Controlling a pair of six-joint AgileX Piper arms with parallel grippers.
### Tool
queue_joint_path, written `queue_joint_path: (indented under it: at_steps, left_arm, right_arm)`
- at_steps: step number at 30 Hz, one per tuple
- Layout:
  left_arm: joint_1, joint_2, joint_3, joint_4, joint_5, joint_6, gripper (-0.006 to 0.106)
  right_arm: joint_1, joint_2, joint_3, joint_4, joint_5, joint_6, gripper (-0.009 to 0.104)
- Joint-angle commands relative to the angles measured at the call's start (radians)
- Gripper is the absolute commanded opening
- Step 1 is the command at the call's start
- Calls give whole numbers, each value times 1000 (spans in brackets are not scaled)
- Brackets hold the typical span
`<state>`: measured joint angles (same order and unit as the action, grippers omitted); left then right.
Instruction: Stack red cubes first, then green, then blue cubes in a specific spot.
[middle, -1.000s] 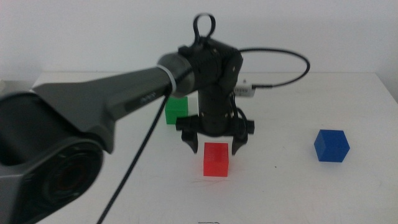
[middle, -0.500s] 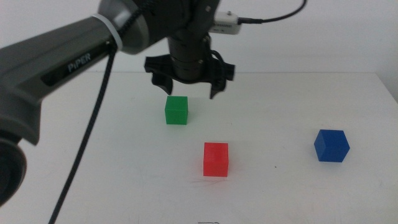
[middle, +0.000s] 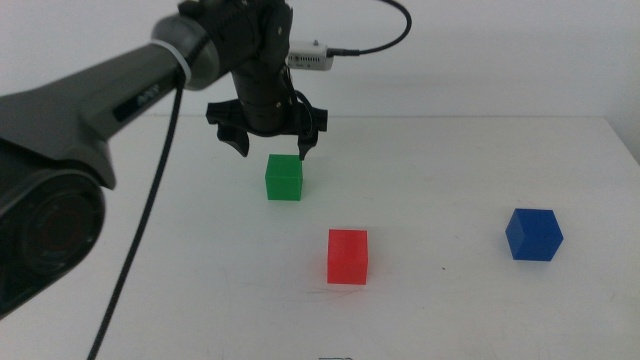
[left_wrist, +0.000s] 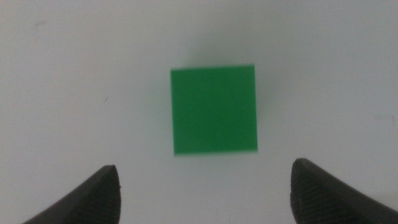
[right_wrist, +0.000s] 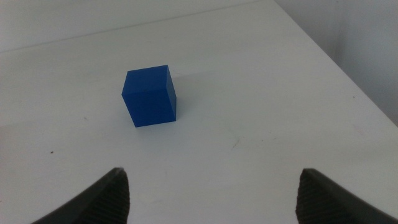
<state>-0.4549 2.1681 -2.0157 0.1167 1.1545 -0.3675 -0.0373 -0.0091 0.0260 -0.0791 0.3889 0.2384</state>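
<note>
Three cubes sit apart on our white worktop (middle: 450, 160): the green cube (middle: 284, 177) toward the back, the red cube (middle: 347, 256) nearer the front, and the blue cube (middle: 532, 234) off to the right. Our left gripper (middle: 270, 140) hovers just above the green cube, jaws spread wide and holding nothing. Our right gripper (right_wrist: 211, 186) waits out of the middle view, jaws wide, facing the blue cube.

My left arm (middle: 120, 85) was dark grey with pale lettering and a white band before its black wrist. A black cable ran along it, looping to a small white camera box (middle: 310, 58). The jaws were black.
</note>
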Motion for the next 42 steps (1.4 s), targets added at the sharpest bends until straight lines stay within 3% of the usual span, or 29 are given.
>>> queue_joint_path:
  at_steps: [1, 22, 26, 34, 38, 42]
  left_arm:
    - [3, -35, -36, 0, -76, 1, 94]
    - [10, 100, -36, 37, -284, 1, 90]
    - [10, 100, -36, 30, -279, -1, 71]
    - [11, 89, -36, 4, -229, -53, 0]
    - [9, 34, -31, -3, -158, -46, -2]
    - [-25, -87, 95, 56, -197, -72, -2]
  right_arm:
    - [-6, -23, -15, -12, -70, -9, 94]
    - [-6, -23, -15, -12, -70, -9, 94]
    - [-6, -23, -15, -12, -70, -9, 94]
    - [-6, -23, -15, -12, -70, -9, 94]
    - [-6, -23, -15, -12, -70, -9, 94]
    - [-6, -23, -15, -12, -70, -9, 94]
